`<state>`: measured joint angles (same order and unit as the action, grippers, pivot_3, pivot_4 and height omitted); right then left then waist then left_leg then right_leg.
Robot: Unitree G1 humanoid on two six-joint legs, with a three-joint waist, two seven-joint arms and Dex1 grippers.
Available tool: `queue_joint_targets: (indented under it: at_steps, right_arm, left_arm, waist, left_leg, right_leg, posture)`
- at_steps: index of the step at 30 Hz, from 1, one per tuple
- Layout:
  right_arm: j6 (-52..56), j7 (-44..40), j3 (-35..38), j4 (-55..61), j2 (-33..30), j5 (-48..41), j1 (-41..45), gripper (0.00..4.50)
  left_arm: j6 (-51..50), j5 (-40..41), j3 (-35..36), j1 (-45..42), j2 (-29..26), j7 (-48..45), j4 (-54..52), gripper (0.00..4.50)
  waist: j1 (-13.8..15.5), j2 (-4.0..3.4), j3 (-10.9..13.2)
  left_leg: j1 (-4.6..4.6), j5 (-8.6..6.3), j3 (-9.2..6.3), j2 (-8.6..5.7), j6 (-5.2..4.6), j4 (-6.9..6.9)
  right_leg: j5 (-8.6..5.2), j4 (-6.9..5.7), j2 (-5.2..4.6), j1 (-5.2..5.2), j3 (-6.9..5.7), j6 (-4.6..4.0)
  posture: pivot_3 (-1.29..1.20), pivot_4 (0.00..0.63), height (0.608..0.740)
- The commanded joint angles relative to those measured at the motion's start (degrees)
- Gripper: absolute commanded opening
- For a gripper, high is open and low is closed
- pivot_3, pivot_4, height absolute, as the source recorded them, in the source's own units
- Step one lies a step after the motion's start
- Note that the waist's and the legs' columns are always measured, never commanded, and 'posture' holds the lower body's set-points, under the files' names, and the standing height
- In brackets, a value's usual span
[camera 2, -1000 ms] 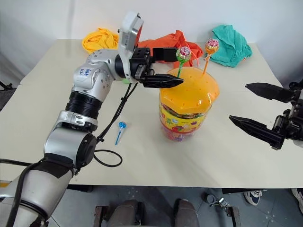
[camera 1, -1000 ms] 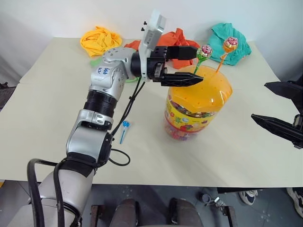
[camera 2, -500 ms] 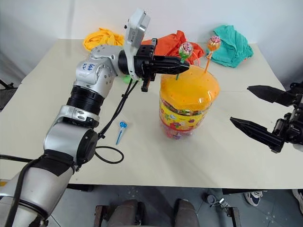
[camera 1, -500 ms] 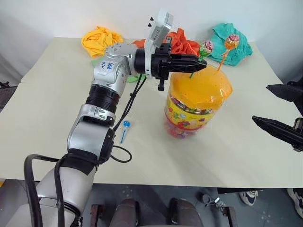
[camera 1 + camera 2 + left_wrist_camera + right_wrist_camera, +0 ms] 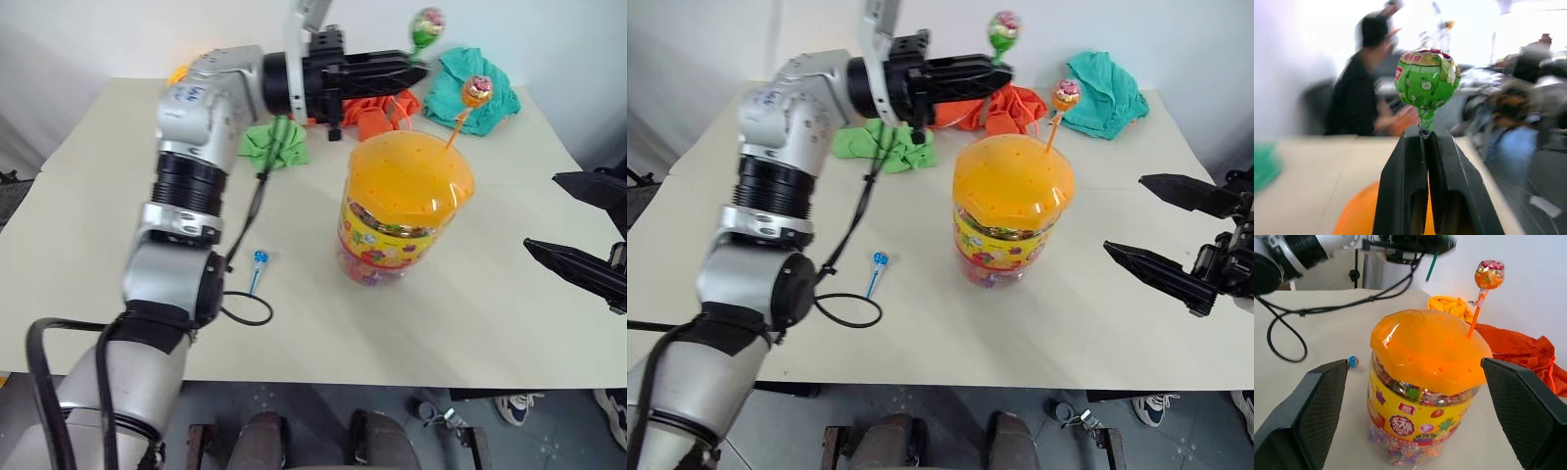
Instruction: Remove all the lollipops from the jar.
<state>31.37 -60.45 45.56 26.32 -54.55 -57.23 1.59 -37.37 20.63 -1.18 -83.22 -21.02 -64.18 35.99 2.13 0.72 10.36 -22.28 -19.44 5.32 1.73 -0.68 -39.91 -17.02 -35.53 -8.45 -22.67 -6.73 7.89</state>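
Note:
The jar (image 5: 404, 211) stands mid-table, a clear tub full of wrapped candies under an orange domed lid with holes. An orange lollipop (image 5: 477, 91) is stuck upright in the lid's far right side. My left gripper (image 5: 416, 67) hovers level above and behind the jar, shut on the green stick of a green lollipop (image 5: 1426, 81), whose head rises above the fingertips clear of the lid. A blue lollipop (image 5: 259, 258) lies on the table left of the jar. My right gripper (image 5: 1127, 215) stands open to the jar's right, apart from it.
Crumpled cloths lie at the table's back: a green one (image 5: 272, 145), an orange-red one (image 5: 377, 110), a teal one (image 5: 480, 73) and a yellow one (image 5: 181, 70) behind my left arm. A black cable (image 5: 245, 313) loops beside the blue lollipop. A person (image 5: 1364, 93) sits beyond the table.
My left gripper shut on the green lollipop's stick and lifted it up out of the jar's lid. The right gripper stayed still.

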Motion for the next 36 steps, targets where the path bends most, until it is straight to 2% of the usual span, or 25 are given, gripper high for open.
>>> queue_joint_targets:
  at_steps: [1, 6, 9, 12, 15, 16, 18, 26, 30, 32, 36]
  right_arm:
    - [-0.42, 0.29, 1.55, 0.02, -0.30, -1.01, 0.29, 4.50]
    - [-0.65, -0.14, -0.77, -2.30, -1.23, 0.05, 2.11, 4.50]
    - [-0.76, -0.52, -2.61, -3.44, -1.68, 0.23, 3.98, 4.50]
    - [-0.69, -0.94, -4.03, -4.32, -1.95, 0.77, 4.98, 4.50]
    - [-0.84, -1.04, -5.02, -4.74, -1.80, 1.17, 5.71, 4.50]
    - [-0.82, -0.99, -5.28, -4.69, -1.66, 1.20, 5.89, 4.50]
    - [-0.79, -0.90, -5.76, -4.58, -1.42, 1.30, 6.15, 4.50]
    - [-0.48, -0.43, -5.56, -3.84, -1.14, 1.27, 5.64, 4.50]
    - [0.22, 0.41, -4.11, -3.18, -1.39, 1.10, 4.52, 4.50]
    - [0.31, 0.82, -3.47, -3.08, -1.77, 1.44, 4.03, 4.50]
    - [3.56, 3.76, -2.85, -4.81, -4.78, 2.62, 4.32, 4.50]
  left_arm:
    - [-9.62, -3.06, -2.75, 0.31, -5.61, 1.76, -3.31, 0.01]
    - [-26.71, -5.92, -5.46, 7.69, -12.81, 8.65, -9.49, 0.01]
    - [-38.92, -6.31, -5.32, 13.96, -12.99, 15.38, -14.10, 0.01]
    - [-49.73, -3.44, -6.37, 19.54, -13.85, 17.23, -21.63, 0.01]
    - [-54.71, -1.81, -6.56, 23.06, -14.41, 19.05, -25.75, 0.01]
    - [-55.02, -1.53, -6.59, 23.81, -14.43, 19.86, -25.84, 0.26]
    - [-55.13, -0.91, -6.65, 24.68, -14.54, 20.96, -25.68, 0.70]
    - [-54.70, 2.49, -4.97, 23.22, -14.70, 22.51, -25.49, 3.10]
    - [-46.20, 3.73, -6.03, 22.02, -17.44, 18.78, -28.37, 4.32]
    - [-39.05, 4.61, -6.24, 22.33, -19.42, 14.67, -31.28, 4.44]
    - [-19.24, 7.05, -0.09, 24.28, -19.08, 6.43, -33.25, 4.44]
  waist:
    - [-0.47, 0.00, 0.00]
    - [-0.64, 0.00, 0.00]
    - [-0.61, -0.01, 0.00]
    - [-0.53, 0.09, 0.05]
    - [-0.53, 0.12, 0.07]
    - [-0.52, 0.12, 0.07]
    - [-0.57, 0.12, 0.07]
    - [-0.61, 0.12, 0.07]
    - [-0.61, 0.12, 0.07]
    - [-0.63, 0.12, 0.07]
    - [-0.45, 0.12, 0.07]
  left_leg:
    - [0.00, 0.00, 0.00, 0.00, 0.00, 0.04]
    - [-0.02, 0.00, -0.01, 0.00, 0.00, 0.02]
    - [0.03, 0.00, 0.01, 0.01, 0.00, 0.00]
    - [-0.04, 0.00, -0.03, 0.01, 0.01, -0.04]
    - [-0.07, -0.01, -0.04, 0.02, 0.02, -0.04]
    - [-0.07, -0.01, -0.05, 0.02, 0.02, -0.05]
    - [-0.06, -0.01, -0.03, 0.02, 0.02, -0.05]
    - [-0.01, -0.01, 0.00, 0.01, 0.03, -0.05]
    - [-0.02, -0.01, 0.00, 0.01, 0.03, -0.05]
    - [-0.02, -0.02, 0.01, 0.02, 0.04, -0.05]
    - [-0.04, -0.03, 0.02, 0.01, 0.05, -0.06]
  right_leg:
    - [0.00, 0.01, 0.00, -0.01, -0.01, 0.00]
    - [0.00, 0.02, -0.01, 0.00, 0.01, 0.00]
    - [0.00, -0.03, -0.01, 0.00, 0.09, 0.00]
    - [0.00, -0.04, -0.01, -0.01, 0.05, 0.00]
    - [0.00, -0.02, -0.01, -0.03, 0.06, 0.00]
    - [0.00, -0.02, -0.01, -0.03, 0.05, 0.00]
    - [0.00, -0.03, -0.01, -0.02, 0.06, 0.00]
    - [0.00, -0.05, -0.01, -0.02, 0.09, 0.00]
    - [0.00, -0.04, -0.01, -0.02, 0.09, 0.00]
    - [0.00, -0.04, -0.01, -0.02, 0.09, 0.00]
    - [0.00, -0.03, -0.03, -0.02, 0.07, -0.01]
  posture:
    - [0.00, 0.150, 0.740]
    - [0.00, 0.150, 0.740]
    - [0.00, 0.150, 0.740]
    - [0.00, 0.150, 0.740]
    - [0.00, 0.150, 0.740]
    - [0.00, 0.150, 0.740]
    - [0.00, 0.150, 0.740]
    - [0.00, 0.150, 0.740]
    - [0.00, 0.150, 0.740]
    - [0.00, 0.150, 0.740]
    - [0.00, 0.150, 0.740]
